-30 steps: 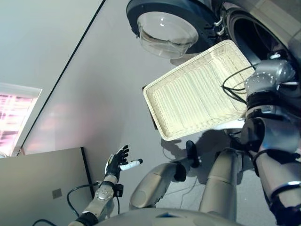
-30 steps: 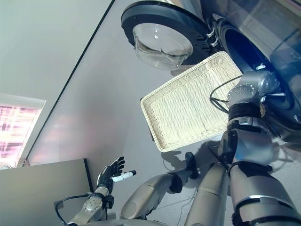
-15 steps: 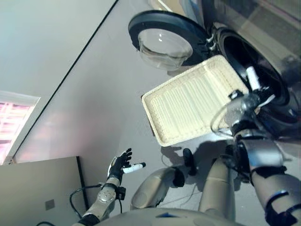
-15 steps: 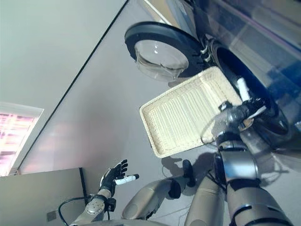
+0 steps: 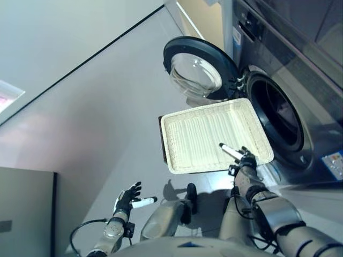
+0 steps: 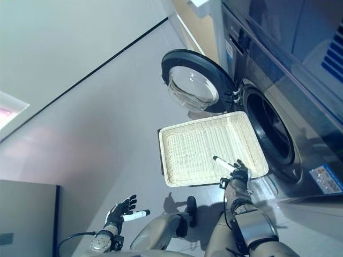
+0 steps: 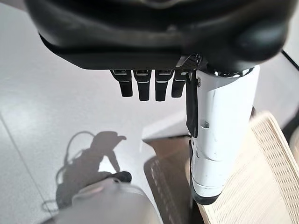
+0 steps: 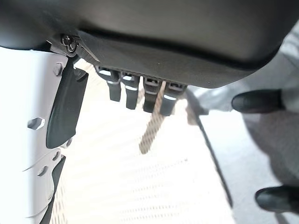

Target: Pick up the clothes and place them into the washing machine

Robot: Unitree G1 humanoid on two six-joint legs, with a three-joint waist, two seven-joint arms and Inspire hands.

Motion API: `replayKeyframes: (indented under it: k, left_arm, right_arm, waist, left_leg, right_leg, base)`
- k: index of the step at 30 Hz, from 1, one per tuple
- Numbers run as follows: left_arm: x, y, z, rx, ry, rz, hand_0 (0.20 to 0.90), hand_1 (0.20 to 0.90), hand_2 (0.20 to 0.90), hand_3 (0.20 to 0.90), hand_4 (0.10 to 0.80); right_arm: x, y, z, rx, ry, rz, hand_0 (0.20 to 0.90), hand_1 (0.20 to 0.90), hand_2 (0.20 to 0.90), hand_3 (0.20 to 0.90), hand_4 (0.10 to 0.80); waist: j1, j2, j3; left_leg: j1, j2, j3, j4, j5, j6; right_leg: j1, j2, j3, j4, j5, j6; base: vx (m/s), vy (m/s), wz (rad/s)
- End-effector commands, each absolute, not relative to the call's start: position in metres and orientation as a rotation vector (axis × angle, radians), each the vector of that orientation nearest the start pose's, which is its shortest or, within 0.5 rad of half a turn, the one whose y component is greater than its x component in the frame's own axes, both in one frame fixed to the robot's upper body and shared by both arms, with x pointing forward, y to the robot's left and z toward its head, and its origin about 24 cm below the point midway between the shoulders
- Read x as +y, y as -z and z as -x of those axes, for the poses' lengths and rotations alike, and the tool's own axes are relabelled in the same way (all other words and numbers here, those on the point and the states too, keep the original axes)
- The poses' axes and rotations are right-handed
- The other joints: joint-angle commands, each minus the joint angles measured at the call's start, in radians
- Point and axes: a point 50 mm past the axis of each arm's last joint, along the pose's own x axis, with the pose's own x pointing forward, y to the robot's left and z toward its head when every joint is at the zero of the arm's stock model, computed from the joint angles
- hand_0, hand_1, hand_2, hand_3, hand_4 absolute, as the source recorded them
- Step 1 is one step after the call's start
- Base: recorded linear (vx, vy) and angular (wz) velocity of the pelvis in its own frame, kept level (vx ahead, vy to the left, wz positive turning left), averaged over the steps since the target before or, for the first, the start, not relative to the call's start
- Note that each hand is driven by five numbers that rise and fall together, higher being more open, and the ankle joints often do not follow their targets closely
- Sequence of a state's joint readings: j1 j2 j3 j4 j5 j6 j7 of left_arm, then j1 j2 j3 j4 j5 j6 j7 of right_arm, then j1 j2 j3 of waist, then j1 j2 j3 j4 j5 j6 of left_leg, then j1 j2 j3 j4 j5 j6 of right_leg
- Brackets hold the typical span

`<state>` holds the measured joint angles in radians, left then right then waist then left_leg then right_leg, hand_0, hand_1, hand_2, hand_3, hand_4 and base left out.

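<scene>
The shallow wicker basket [image 5: 203, 136] rests on the low dark brown box [image 5: 160, 140] before the washing machine [image 5: 300, 69], and its inside shows bare wicker. The machine's round door [image 5: 195, 75] stands open beside the dark drum opening [image 5: 276, 115]. My right hand [image 5: 246, 160] hovers over the basket's near right edge, open and holding nothing; its fingers [image 8: 135, 91] hang relaxed above the wicker [image 8: 140, 177]. My left hand [image 5: 125, 199] is low at the left over the floor, open and holding nothing, with fingers [image 7: 145, 86] straight.
A grey cabinet [image 5: 27, 214] stands at the lower left. Grey floor [image 5: 107, 123] stretches left of the basket to a wall with a dark skirting line [image 5: 80, 63]. The open door juts out over the floor behind the basket.
The camera has shifted, so the whole picture moved. My right hand has drawn back from the drum opening to above the basket's near edge. The left hand stays low and open.
</scene>
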<state>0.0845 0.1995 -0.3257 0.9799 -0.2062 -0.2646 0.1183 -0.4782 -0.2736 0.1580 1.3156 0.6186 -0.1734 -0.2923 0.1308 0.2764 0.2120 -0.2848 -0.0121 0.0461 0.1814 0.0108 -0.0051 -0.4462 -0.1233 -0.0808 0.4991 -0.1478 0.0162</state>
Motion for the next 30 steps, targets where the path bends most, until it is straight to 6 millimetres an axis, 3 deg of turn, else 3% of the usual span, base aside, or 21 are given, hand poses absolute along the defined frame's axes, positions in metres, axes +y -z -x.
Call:
replayKeyframes:
  k: [1, 3, 5, 6, 9, 15, 17, 18, 19, 22, 23, 30]
  left_arm:
    - [0.227, 0.138, -0.126, 0.822, -0.157, -0.259, 0.900, 0.900, 0.900, 0.900, 0.800]
    - [0.233, 0.144, -0.116, 0.883, -0.174, -0.290, 0.900, 0.900, 0.900, 0.900, 0.800]
    - [0.234, 0.145, -0.112, 0.902, -0.173, -0.298, 0.900, 0.900, 0.900, 0.900, 0.800]
    - [0.235, 0.148, -0.105, 0.932, -0.167, -0.320, 0.900, 0.900, 0.900, 0.900, 0.800]
    - [0.236, 0.152, -0.095, 0.985, -0.157, -0.327, 0.900, 0.900, 0.900, 0.900, 0.800]
    - [0.238, 0.159, -0.078, 1.098, -0.111, -0.334, 0.900, 0.900, 0.900, 0.900, 0.800]
    - [0.236, 0.160, -0.078, 1.108, -0.098, -0.325, 0.900, 0.900, 0.900, 0.900, 0.800]
    - [0.236, 0.160, -0.078, 1.108, -0.098, -0.325, 0.900, 0.900, 0.900, 0.900, 0.800]
    - [0.235, 0.161, -0.075, 1.126, -0.080, -0.308, 0.900, 0.900, 0.900, 0.900, 0.800]
    - [0.231, 0.163, -0.074, 1.137, -0.037, -0.310, 0.900, 0.900, 0.900, 0.900, 0.800]
    - [0.230, 0.163, -0.075, 1.141, -0.010, -0.317, 0.900, 0.900, 0.900, 0.900, 0.800]
    - [0.228, 0.163, -0.079, 1.139, 0.008, -0.312, 0.900, 0.900, 0.900, 0.900, 0.800]
  right_arm:
    - [-0.237, 0.082, -0.254, 0.634, 0.462, 0.057, 0.900, 0.900, 0.900, 0.900, 0.800]
    - [-0.233, 0.097, -0.231, 0.674, 0.368, 0.176, 0.900, 0.900, 0.900, 0.900, 0.800]
    - [-0.230, 0.100, -0.223, 0.676, 0.324, 0.209, 0.900, 0.900, 0.900, 0.900, 0.800]
    - [-0.231, 0.114, -0.198, 0.734, 0.323, 0.176, 0.900, 0.900, 0.900, 0.900, 0.800]
    - [-0.230, 0.123, -0.180, 0.779, 0.292, 0.203, 0.900, 0.900, 0.900, 0.900, 0.800]
    - [-0.228, 0.157, -0.100, 1.070, 0.183, 0.361, 0.900, 0.900, 0.900, 0.900, 0.800]
    - [-0.226, 0.163, -0.079, 1.141, 0.134, 0.405, 0.900, 0.900, 0.900, 0.900, 0.800]
    - [-0.226, 0.163, -0.079, 1.141, 0.134, 0.405, 0.900, 0.900, 0.900, 0.900, 0.800]
    - [-0.228, 0.167, -0.060, 1.220, 0.051, 0.488, 0.900, 0.900, 0.900, 0.900, 0.800]
    - [-0.232, 0.169, -0.044, 1.289, -0.003, 0.541, 0.900, 0.900, 0.900, 0.900, 0.800]
    - [-0.234, 0.171, -0.029, 1.358, -0.025, 0.538, 0.900, 0.900, 0.900, 0.900, 0.800]
    - [-0.247, 0.167, -0.038, 1.362, 0.020, 0.552, 0.900, 0.900, 0.900, 0.900, 0.800]
  waist:
    - [0.020, -0.098, -0.065]
    - [0.004, -0.165, -0.100]
    - [-0.008, -0.185, -0.108]
    - [-0.023, -0.217, -0.131]
    - [-0.033, -0.243, -0.154]
    - [-0.053, -0.287, -0.219]
    - [-0.064, -0.292, -0.238]
    - [-0.064, -0.292, -0.238]
    - [-0.071, -0.294, -0.240]
    - [-0.075, -0.295, -0.243]
    - [-0.075, -0.297, -0.251]
    - [-0.064, -0.295, -0.275]
  left_leg:
    - [-0.020, -0.031, 0.011, 0.005, -0.001, -0.019]
    - [0.036, -0.025, 0.002, -0.044, 0.014, -0.023]
    - [0.058, -0.026, -0.001, -0.061, 0.019, -0.025]
    - [0.092, -0.021, 0.000, -0.087, 0.021, -0.025]
    - [0.128, -0.015, 0.004, -0.115, 0.023, -0.025]
    - [0.214, -0.005, 0.024, -0.193, 0.041, -0.034]
    - [0.240, 0.001, 0.029, -0.221, 0.045, -0.037]
    - [0.240, 0.001, 0.029, -0.221, 0.045, -0.037]
    - [0.261, 0.002, 0.036, -0.225, 0.046, -0.036]
    - [0.283, 0.000, 0.041, -0.220, 0.036, -0.029]
    - [0.298, -0.002, 0.037, -0.215, 0.029, -0.026]
    - [0.326, -0.006, 0.023, -0.208, 0.009, -0.018]
  right_leg:
    - [0.143, -0.006, -0.037, -0.257, 0.126, 0.029]
    - [0.204, -0.003, -0.057, -0.316, 0.142, 0.040]
    - [0.228, 0.000, -0.062, -0.339, 0.150, 0.044]
    - [0.262, 0.002, -0.067, -0.371, 0.161, 0.052]
    - [0.299, 0.003, -0.070, -0.409, 0.178, 0.062]
    - [0.370, 0.012, -0.070, -0.486, 0.217, 0.079]
    - [0.388, 0.014, -0.073, -0.505, 0.220, 0.084]
    - [0.388, 0.014, -0.073, -0.505, 0.220, 0.084]
    - [0.403, 0.014, -0.073, -0.494, 0.214, 0.084]
    - [0.428, 0.015, -0.072, -0.484, 0.207, 0.085]
    - [0.447, 0.013, -0.073, -0.480, 0.201, 0.083]
    - [0.481, 0.006, -0.086, -0.468, 0.179, 0.086]
  base:
    - [0.088, -0.046, 0.15]
    - [0.093, -0.081, 0.04]
    - [0.054, -0.055, 0.18]
    - [0.047, -0.035, 0.17]
    - [0.029, -0.005, 0.00]
    - [0.004, 0.014, -0.04]
    - [0.004, 0.009, 0.02]
    - [0.005, 0.033, -0.02]
    - [-0.002, 0.028, -0.11]
    - [0.039, 0.040, -0.06]
    - [0.068, 0.048, 0.03]
    - [0.049, 0.031, 0.07]
